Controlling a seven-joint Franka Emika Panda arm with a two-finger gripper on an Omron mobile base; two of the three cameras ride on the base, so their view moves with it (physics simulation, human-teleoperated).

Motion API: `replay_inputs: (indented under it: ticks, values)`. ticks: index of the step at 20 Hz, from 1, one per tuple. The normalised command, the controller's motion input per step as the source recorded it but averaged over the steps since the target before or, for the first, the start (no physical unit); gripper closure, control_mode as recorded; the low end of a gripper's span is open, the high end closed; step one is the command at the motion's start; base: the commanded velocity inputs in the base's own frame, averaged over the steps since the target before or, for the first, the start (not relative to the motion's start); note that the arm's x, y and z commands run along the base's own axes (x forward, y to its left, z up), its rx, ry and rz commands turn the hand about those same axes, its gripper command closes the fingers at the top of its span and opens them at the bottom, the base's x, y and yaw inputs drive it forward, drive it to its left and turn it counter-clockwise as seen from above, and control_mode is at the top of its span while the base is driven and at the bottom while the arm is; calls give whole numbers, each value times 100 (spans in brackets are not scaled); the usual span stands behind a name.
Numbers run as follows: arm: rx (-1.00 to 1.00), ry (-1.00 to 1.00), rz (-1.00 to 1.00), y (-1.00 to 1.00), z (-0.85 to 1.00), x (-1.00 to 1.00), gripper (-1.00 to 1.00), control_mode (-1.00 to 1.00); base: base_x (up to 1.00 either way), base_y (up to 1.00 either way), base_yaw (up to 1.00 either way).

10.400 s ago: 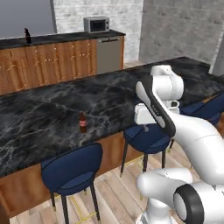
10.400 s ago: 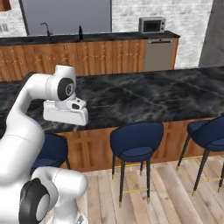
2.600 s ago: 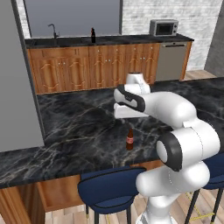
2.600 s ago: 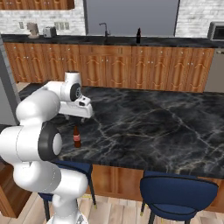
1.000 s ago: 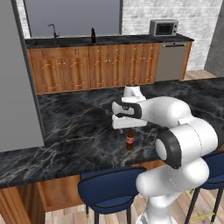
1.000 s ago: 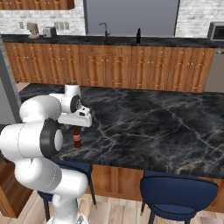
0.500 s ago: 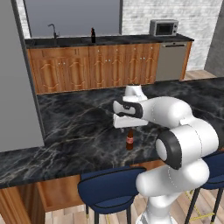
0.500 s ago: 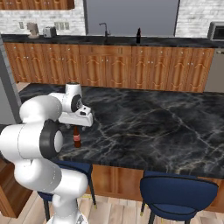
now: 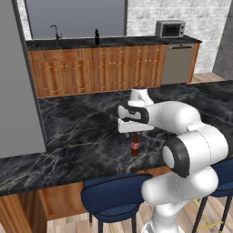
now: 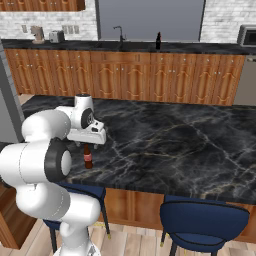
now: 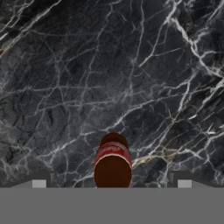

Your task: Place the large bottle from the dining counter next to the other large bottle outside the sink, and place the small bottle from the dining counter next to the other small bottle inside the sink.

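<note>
The two-finger gripper (image 11: 112, 180) points straight down with its dark finger tips (image 11: 40, 180) spread wide apart, one on either side of the small slim brown bottle with a red label (image 11: 113, 162). The bottle stands upright directly beneath the hand, centred in the gap, and neither tip touches it in the hand view. From the left base view the gripper (image 9: 134, 133) sits just over the bottle's neck, the bottle (image 9: 134, 146) rising from the slab right below it; the right base view shows the same, gripper (image 10: 87, 145) low over the bottle (image 10: 88, 158).

Under and all around the gripper spreads the long black marble dining counter with pale gold veins (image 9: 86, 132), the bottle standing near its front edge. Below that edge, on the near side of the gripper, are dark blue round-seated stools (image 9: 113, 196), with another stool (image 10: 204, 220) off to the gripper's right.

Well beyond the gripper, across the floor, a run of brown wooden cabinets (image 9: 109, 69) carries a dark back worktop. On it, far from the gripper, stands a dark curved tap (image 9: 55, 31) over the black sink (image 9: 50, 43), whose basins cannot be made out. A little to the right of the tap stands a tall dark bottle with a narrow neck (image 9: 96, 36), too small to tell its label. Further right sits a grey microwave oven (image 9: 170, 28), above a grey dishwasher front (image 9: 178, 63).
</note>
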Motion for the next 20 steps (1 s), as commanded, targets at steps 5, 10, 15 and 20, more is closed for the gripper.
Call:
replay_inputs:
  ticks: [5, 10, 15, 20]
  values:
    - [0, 0, 0, 0, -10, 0, -100, -100, 0, 0, 0]
    - [0, 0, 0, 0, -8, 0, -100, -100, 0, 0, 0]
    - [0, 0, 0, 0, 0, -4, -100, -100, 0, 0, 0]
    - [0, 0, 0, 0, -4, -2, -100, -100, 0, 0, 0]
